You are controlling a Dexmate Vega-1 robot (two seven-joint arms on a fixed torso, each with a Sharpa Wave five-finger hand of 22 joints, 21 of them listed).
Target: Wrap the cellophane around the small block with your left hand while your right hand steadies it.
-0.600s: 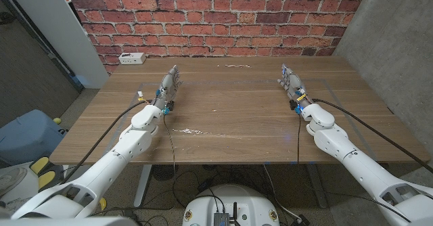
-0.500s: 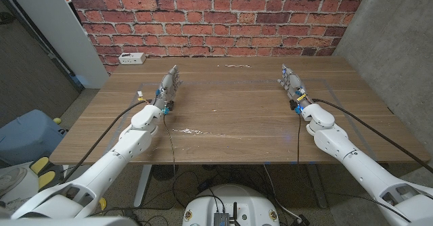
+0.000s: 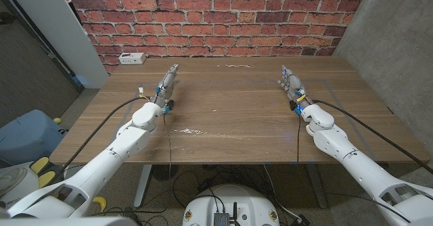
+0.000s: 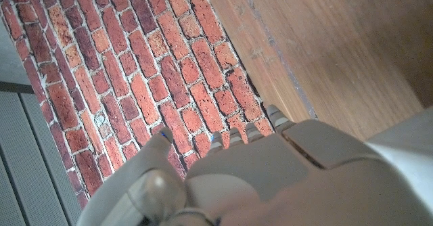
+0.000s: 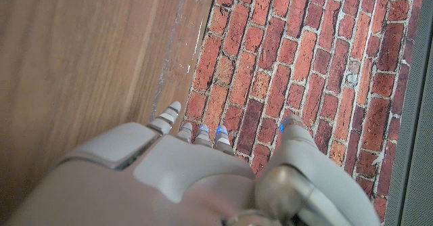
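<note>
**A:** Since the earlier frame your left arm has swung slightly outward, and the left robot hand (image 3: 168, 84) has rolled further onto its edge. The right robot hand (image 3: 291, 82) has not moved. From the head view, both are released, with fingers straight and nothing in them, and they are well apart above the worktop (image 3: 230, 104).

**B:** Where are the block and the cellophane?

**A:** I can't find the block. A pale streak (image 3: 193, 130) glints near the front edge, between your arms. I cannot tell whether it is film.

**B:** What about the left wrist view?

**A:** The left robot hand (image 4: 270, 172) is empty and its fingers reach toward the brick wall (image 4: 135, 84).

**B:** And the right wrist view?

**A:** It's the same there. The right robot hand (image 5: 176, 172) is released and pointing at the wall.

**B:** So what could go wrong?

**A:** If you reach in before you've located the block, you may close on nothing. You could also brush clear film off the worktop without seeing it. And if your left starts wrapping before your right has come across to steady the block, I'd expect the block to slide.
</note>
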